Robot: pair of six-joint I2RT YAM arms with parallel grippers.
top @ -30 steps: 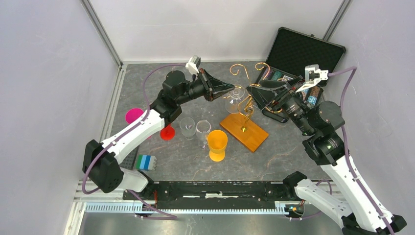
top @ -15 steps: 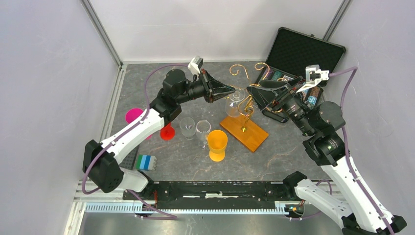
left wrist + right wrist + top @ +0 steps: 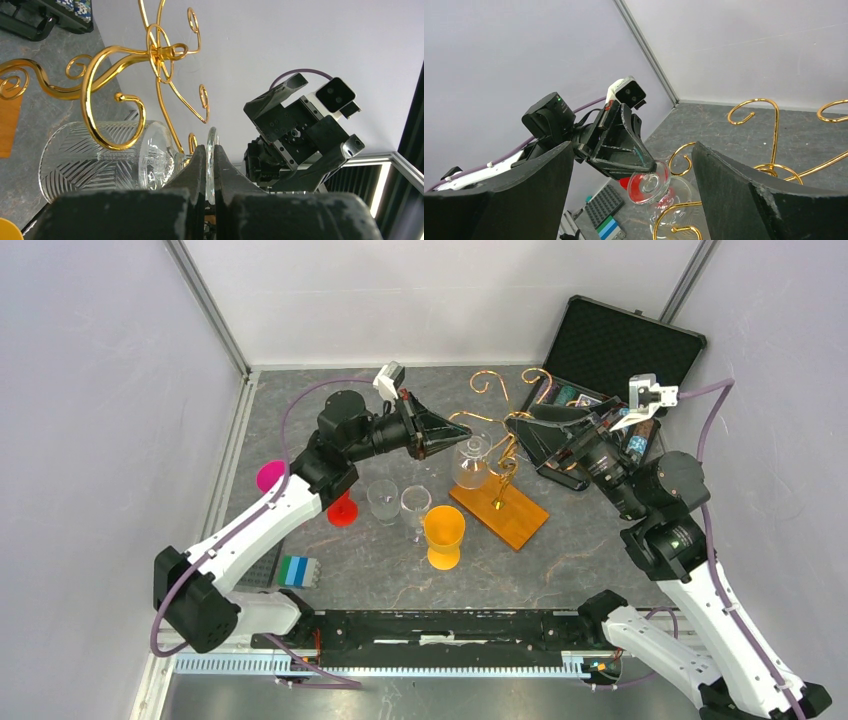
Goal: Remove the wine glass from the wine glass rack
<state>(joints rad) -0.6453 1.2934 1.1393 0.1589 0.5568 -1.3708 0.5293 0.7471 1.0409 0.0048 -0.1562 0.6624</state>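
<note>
The wine glass rack (image 3: 497, 455) is a gold wire stand with curled arms on an orange-brown wooden base (image 3: 499, 510). My left gripper (image 3: 466, 429) is shut on the round foot of a clear wine glass (image 3: 469, 463), which hangs bowl-down just left of the rack's post. In the left wrist view the foot's edge (image 3: 212, 145) sits pinched between the fingers, with the cut-glass bowl (image 3: 95, 160) behind a gold curl (image 3: 107, 100). My right gripper (image 3: 512, 425) is open and empty on the rack's right side. In the right wrist view the glass foot (image 3: 649, 181) shows between its wide fingers.
A clear tumbler (image 3: 382, 500), a clear stemmed glass (image 3: 415, 508), an orange goblet (image 3: 443, 534), a red goblet (image 3: 342, 510) and a pink disc (image 3: 271, 477) stand left of the rack. An open black case (image 3: 612, 350) lies at the back right. Lego pieces (image 3: 297, 571) lie near left.
My left gripper has pulled back a little with the wine glass, which is still by the rack's arm. The right gripper has hardly moved.
</note>
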